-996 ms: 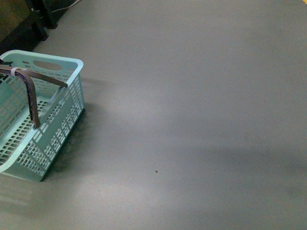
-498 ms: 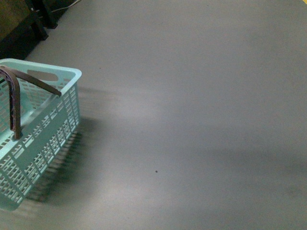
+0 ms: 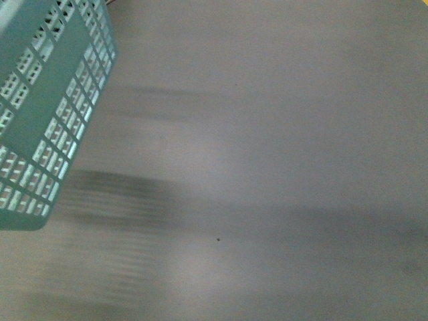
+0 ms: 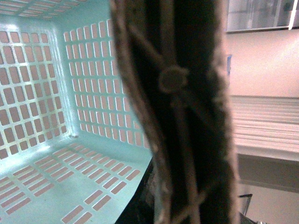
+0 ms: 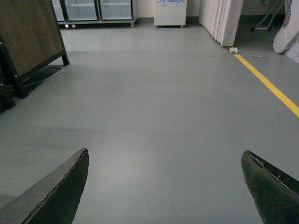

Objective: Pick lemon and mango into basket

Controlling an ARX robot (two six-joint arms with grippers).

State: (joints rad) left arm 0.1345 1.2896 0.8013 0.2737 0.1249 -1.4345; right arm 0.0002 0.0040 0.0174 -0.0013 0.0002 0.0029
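My right gripper (image 5: 166,186) has its two dark fingers (image 5: 60,191) spread wide above bare grey floor (image 5: 154,102), with nothing between them. I cannot tell how the left jaws stand: a brown handle (image 4: 175,107), badly out of focus, runs across the left wrist view, and only parts of the fingers show. Behind it is the basket (image 4: 93,93), light turquoise with lattice walls and a slotted bottom. The part of its inside that I can see holds nothing. In the front view it sits at the upper left, smeared and tilted, cut off by the frame edges. A yellow line (image 5: 266,84) marks the floor beyond the right gripper.
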